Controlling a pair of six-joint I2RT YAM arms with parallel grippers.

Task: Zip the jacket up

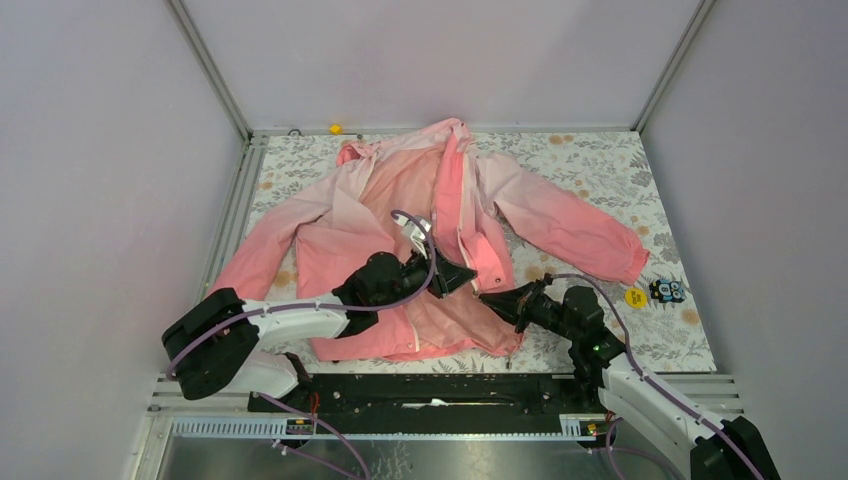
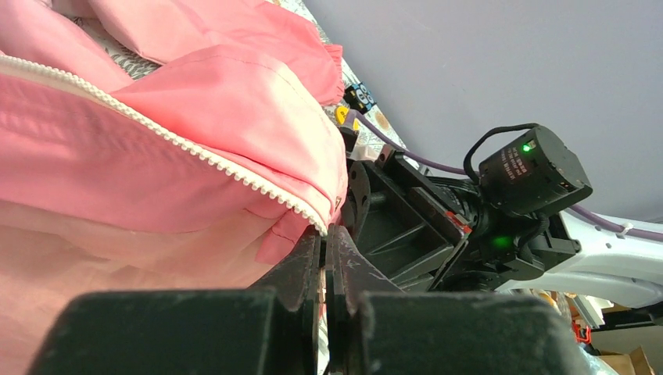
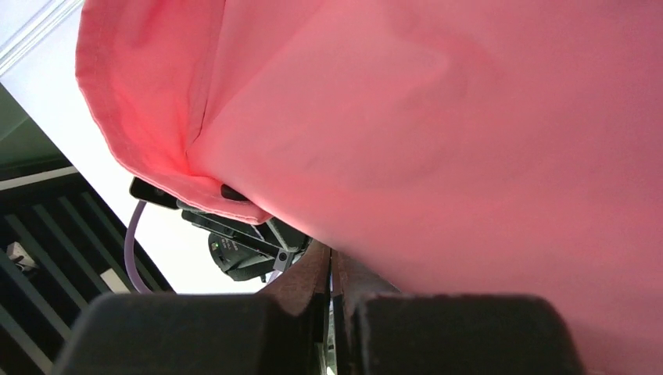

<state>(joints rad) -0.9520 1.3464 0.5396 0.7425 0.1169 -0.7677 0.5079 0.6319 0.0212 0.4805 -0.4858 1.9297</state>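
Note:
The pink jacket (image 1: 400, 200) lies spread open on the floral table (image 1: 600, 160), collar at the far side, coral hem towards me. Its white zipper (image 2: 195, 152) runs along the folded-over panel edge. My left gripper (image 1: 462, 277) is shut, and in the left wrist view (image 2: 326, 230) the zipper's lower end sits right at its tips. My right gripper (image 1: 492, 300) is shut at the hem just right of it. In the right wrist view (image 3: 331, 254) coral fabric (image 3: 430, 117) drapes over the shut jaws. What lies between either gripper's pads is hidden.
A yellow disc (image 1: 635, 297) and a small blue-and-black object (image 1: 667, 290) lie beside the jacket's right cuff. A small yellow piece (image 1: 335, 128) sits at the back wall. Walls close in on both sides. A black rail (image 1: 430, 390) runs along the near edge.

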